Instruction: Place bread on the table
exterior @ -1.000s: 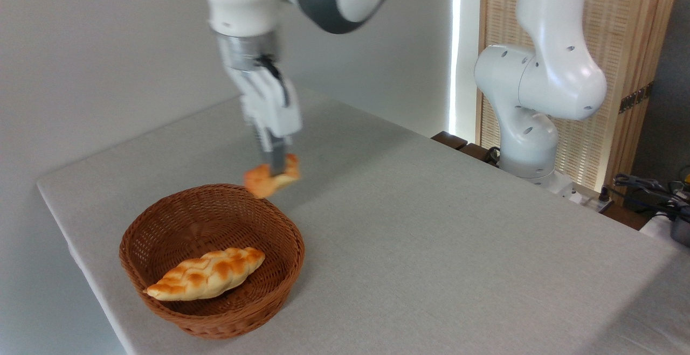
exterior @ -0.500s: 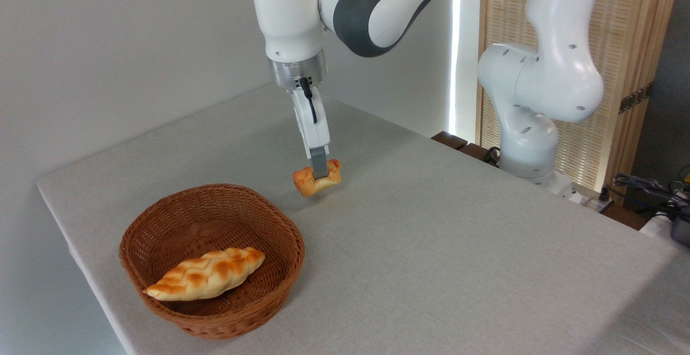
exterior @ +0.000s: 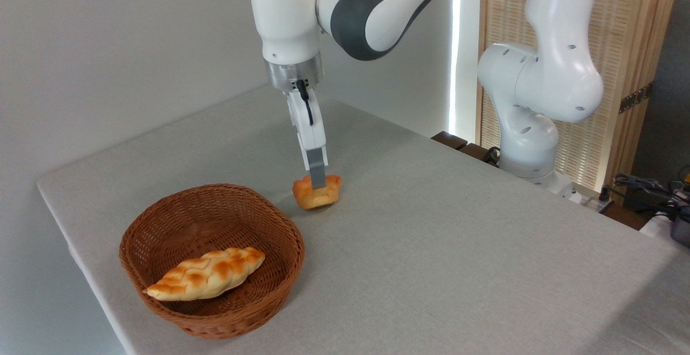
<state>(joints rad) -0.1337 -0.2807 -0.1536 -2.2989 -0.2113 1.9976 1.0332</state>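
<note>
Table [exterior: 431, 247]: two breads [exterior: 317, 195], one basket [exterior: 210, 258].

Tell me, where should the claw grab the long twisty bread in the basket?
Grab the loaf across its fat middle, coming from straight above. It lies flat, its ends taper to points, and the basket wall blocks the sides.
</note>
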